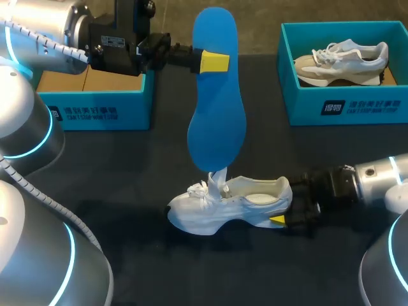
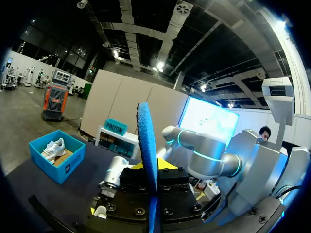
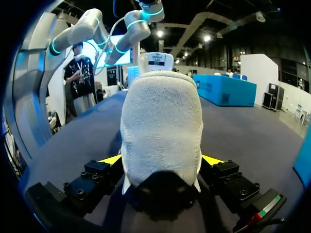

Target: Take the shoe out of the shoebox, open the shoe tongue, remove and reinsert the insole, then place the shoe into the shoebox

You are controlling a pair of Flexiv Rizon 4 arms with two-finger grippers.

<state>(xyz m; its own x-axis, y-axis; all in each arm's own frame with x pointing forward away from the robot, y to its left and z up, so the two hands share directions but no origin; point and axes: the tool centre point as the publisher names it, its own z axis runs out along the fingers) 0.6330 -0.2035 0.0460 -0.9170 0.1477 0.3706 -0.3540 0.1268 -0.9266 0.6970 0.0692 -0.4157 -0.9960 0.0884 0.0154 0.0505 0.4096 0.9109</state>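
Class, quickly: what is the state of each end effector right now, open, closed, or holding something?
Left end effector: closed on the blue insole, held up in the air.
Right end effector: closed on the white shoe at its heel.

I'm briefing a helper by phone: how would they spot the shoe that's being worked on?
On the dark table, look at the near middle, below the upright blue insole. The white shoe stands there on bare tabletop, its heel between the right gripper's fingers. The other pale shoe sits inside the blue shoebox at the far right.
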